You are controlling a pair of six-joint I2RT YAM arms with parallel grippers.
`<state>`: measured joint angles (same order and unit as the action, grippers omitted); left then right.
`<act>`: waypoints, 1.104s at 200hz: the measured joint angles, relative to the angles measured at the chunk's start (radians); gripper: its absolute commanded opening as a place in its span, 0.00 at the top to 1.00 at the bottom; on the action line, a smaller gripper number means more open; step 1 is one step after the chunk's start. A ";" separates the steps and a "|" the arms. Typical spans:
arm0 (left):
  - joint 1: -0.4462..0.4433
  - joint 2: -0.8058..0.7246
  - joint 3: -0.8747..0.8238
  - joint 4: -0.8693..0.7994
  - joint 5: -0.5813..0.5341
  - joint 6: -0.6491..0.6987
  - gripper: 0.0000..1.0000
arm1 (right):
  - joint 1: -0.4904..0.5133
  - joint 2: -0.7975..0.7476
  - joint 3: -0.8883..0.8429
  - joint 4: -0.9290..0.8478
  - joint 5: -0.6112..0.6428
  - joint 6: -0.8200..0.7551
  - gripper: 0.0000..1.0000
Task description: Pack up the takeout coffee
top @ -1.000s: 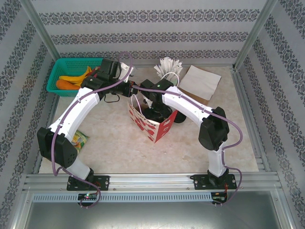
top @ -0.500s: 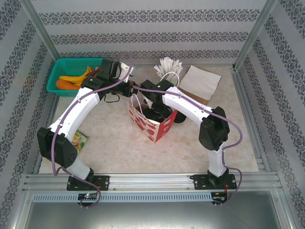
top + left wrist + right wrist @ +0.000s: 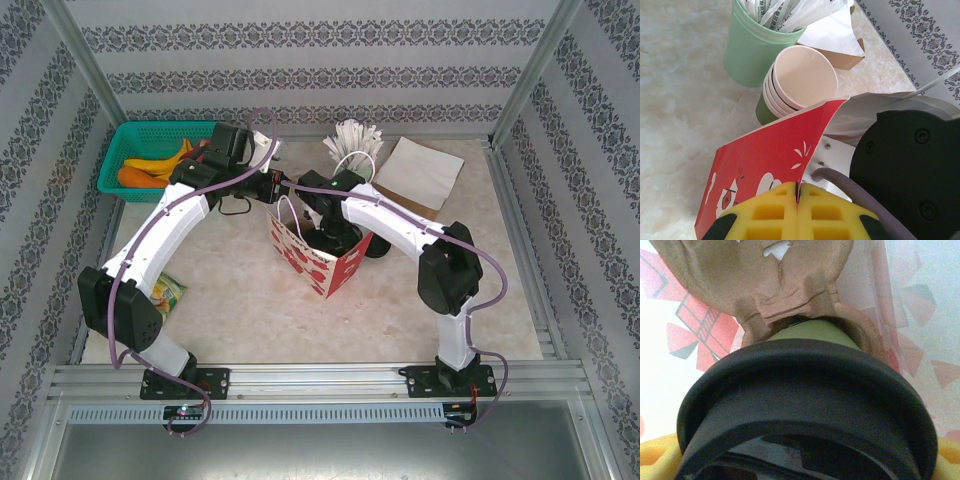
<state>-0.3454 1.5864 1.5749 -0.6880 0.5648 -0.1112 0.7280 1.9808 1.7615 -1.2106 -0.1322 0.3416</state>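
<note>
Lid (image 3: pixel 805 385) one, tray (image 3: pixel 765 275) one, bag (image 3: pixel 765 160) one

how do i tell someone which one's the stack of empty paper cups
Start at the red-and-white paper bag in the middle of the table. Just behind it stands a pale green cup of wrapped straws, and the stack of cups sits right beside that. It alone is nested, dark green outside, empty and cream-white inside.
</note>
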 measured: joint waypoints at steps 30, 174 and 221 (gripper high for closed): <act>0.000 0.000 0.000 0.000 0.000 0.000 1.00 | 0.000 0.000 -0.004 0.001 0.000 0.002 0.45; -0.002 0.000 -0.001 -0.007 -0.002 0.003 1.00 | -0.006 0.027 -0.003 -0.026 0.000 0.027 0.45; -0.002 0.000 -0.001 -0.007 -0.004 0.003 1.00 | -0.006 0.027 -0.003 -0.021 -0.004 0.027 0.45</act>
<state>-0.3470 1.5867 1.5738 -0.6952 0.5606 -0.1085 0.7216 2.0079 1.7584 -1.2320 -0.1360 0.3687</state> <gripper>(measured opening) 0.051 0.827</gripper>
